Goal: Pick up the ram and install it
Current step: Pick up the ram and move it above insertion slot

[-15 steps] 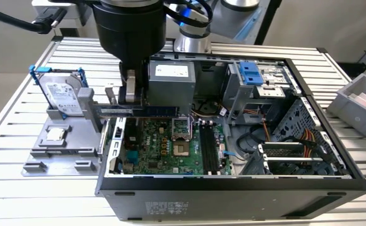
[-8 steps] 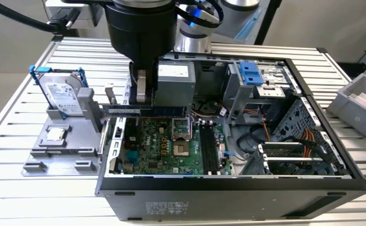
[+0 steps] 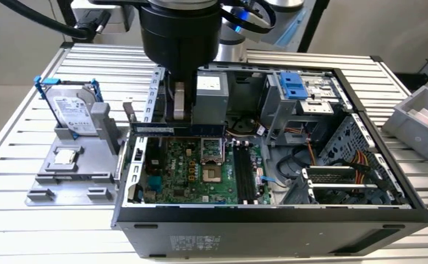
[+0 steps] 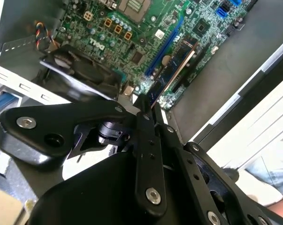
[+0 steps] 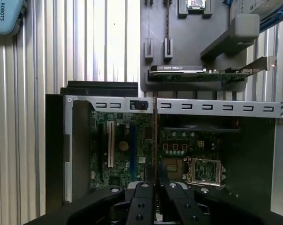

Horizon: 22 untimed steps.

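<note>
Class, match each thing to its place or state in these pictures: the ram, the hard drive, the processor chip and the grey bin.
Things:
1. ram
2. hard drive
3. processor chip
4. grey bin

Places or states:
A. lies flat on the grey holder
B. held by the gripper over the motherboard
C. at the exterior view's right edge
D. stands upright in a blue frame

Pairs: 1-B, 2-D, 3-A, 4-C
</note>
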### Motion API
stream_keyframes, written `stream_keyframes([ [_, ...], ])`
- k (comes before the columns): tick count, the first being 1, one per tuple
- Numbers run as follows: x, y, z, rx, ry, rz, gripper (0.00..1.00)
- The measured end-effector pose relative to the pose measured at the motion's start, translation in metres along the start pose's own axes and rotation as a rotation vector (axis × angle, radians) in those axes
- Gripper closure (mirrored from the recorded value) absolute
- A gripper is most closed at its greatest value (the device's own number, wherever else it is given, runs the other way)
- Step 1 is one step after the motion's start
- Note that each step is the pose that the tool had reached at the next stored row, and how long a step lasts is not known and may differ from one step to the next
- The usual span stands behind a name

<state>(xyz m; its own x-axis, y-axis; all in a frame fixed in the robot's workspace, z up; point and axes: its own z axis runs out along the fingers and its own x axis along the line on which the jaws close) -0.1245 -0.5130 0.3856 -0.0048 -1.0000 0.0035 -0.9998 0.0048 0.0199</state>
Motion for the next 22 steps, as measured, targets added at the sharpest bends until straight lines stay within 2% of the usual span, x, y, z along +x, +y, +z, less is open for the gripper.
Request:
stream_keyframes([
  [22, -0.0002, -0.0348, -0.0007, -0.0009, 0.0001, 0.000, 1.00],
])
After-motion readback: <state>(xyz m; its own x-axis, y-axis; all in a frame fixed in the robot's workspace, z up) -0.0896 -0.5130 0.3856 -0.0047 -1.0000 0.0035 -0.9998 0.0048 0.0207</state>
